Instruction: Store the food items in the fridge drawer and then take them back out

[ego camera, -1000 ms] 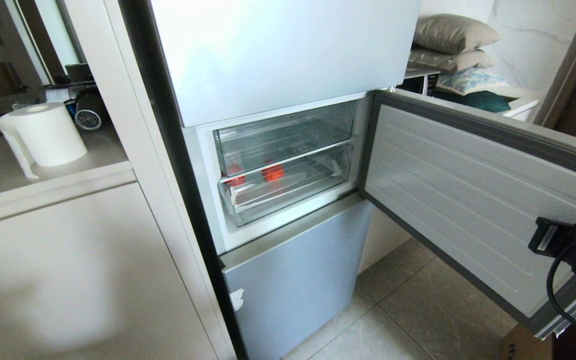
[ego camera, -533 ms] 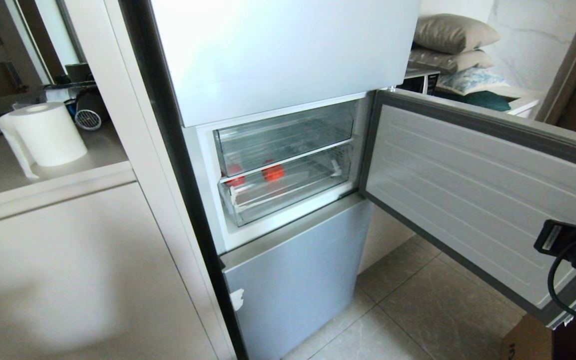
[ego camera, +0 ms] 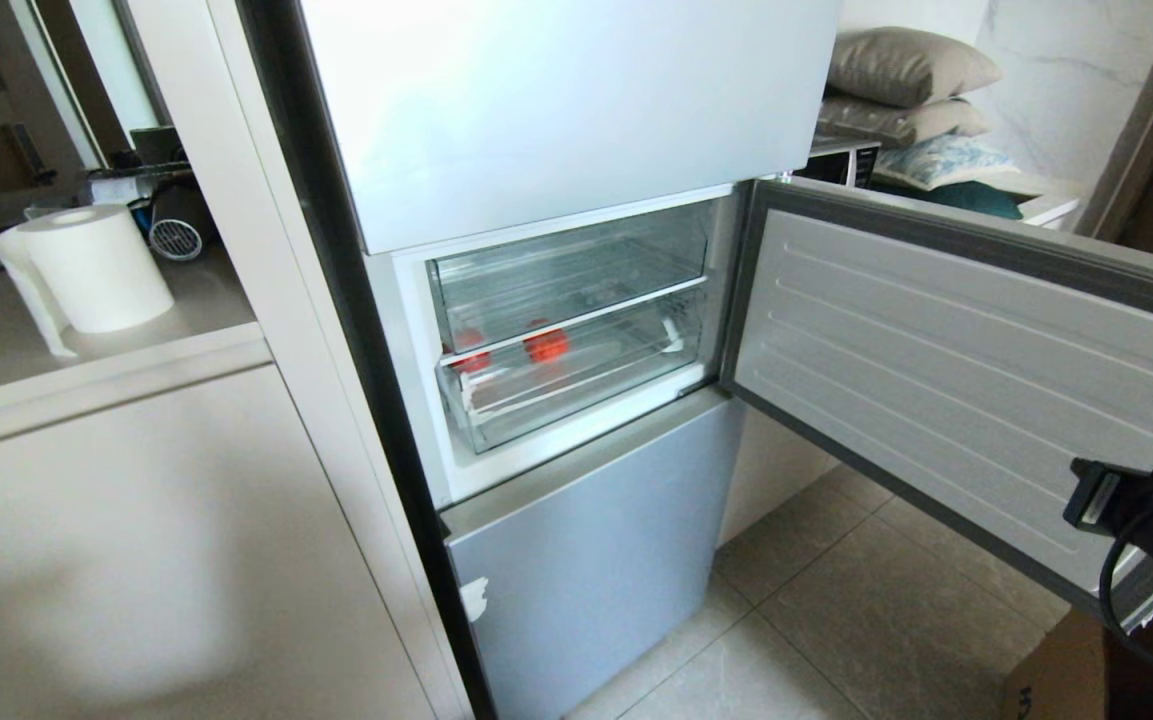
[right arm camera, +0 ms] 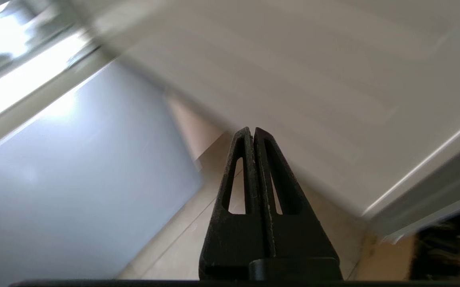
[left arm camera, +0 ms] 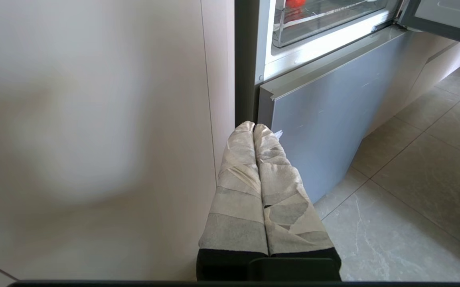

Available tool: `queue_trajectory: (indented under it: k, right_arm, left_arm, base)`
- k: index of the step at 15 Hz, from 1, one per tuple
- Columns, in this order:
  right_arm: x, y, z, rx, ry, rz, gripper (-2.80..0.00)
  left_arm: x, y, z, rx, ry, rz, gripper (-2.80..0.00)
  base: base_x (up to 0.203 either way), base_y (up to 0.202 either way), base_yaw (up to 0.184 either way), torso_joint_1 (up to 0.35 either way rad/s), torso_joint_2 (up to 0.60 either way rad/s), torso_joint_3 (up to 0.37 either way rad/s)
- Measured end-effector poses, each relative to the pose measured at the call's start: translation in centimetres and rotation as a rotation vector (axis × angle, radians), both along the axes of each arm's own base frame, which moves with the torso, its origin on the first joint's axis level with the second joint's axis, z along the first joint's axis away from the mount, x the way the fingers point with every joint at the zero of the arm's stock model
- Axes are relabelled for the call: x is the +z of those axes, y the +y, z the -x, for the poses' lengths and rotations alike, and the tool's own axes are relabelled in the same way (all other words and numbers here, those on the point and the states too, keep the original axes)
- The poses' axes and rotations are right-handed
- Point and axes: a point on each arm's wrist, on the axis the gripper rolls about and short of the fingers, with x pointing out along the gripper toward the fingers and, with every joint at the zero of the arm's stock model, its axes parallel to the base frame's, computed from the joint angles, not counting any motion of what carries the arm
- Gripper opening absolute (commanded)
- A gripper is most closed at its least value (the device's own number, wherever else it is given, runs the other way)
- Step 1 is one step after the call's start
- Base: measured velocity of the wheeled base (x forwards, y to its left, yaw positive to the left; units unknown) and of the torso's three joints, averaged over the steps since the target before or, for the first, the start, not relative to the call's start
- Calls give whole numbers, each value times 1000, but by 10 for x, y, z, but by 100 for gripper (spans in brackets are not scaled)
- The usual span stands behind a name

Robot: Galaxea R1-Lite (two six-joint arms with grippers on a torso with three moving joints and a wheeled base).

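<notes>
Leftmost, a roll of paper towel (ego camera: pixel 86 265) stands on the pale tabletop (ego camera: pixel 136 340), with beige cabinet fronts (ego camera: pixel 136 560) below it. Just right of the cabinets rises the fridge (ego camera: pixel 556 100), pale blue-silver with a black side edge. Its top and bottom fronts are shut; a scrap of white tape (ego camera: pixel 474 598) sticks to the lower one. The middle door (ego camera: pixel 936 380) swings wide to the right, its ribbed white inner face showing.

Inside the open compartment sit two clear plastic bins, one above the other. The upper bin (ego camera: pixel 566 265) is shorter, and nothing can be made out in it. The lower drawer (ego camera: pixel 576 375) is wide and shallow, with a thick front lip, and stands pushed in. Within it, left of centre and toward the back, lies a small glossy red round fruit (ego camera: pixel 546 345); a second patch of red (ego camera: pixel 471 355) shows farther left in the same drawer, though whether it is another fruit or a reflection cannot be told.

The left hand (left arm camera: pixel 253 127) is held well above the floor, in front of the seam between cabinet and fridge, its tape-wrapped fingers pressed together and holding nothing. The right hand (right arm camera: pixel 252 129) is out at the far right in front of the open door's inner face, near its outer edge, its black fingers closed flat against each other, also empty. Grey floor tiles (ego camera: pixel 816 620) lie under the door.
</notes>
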Motion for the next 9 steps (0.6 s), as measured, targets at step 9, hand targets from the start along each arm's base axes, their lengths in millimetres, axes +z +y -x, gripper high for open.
queue_trajectory:
  k: [9]
  right_arm:
    - [-20,37,130,318,47,21,-280]
  left_arm:
    - [0,0,0,0,0,0,-280]
  base:
    - [0,0,0,0,0,0]
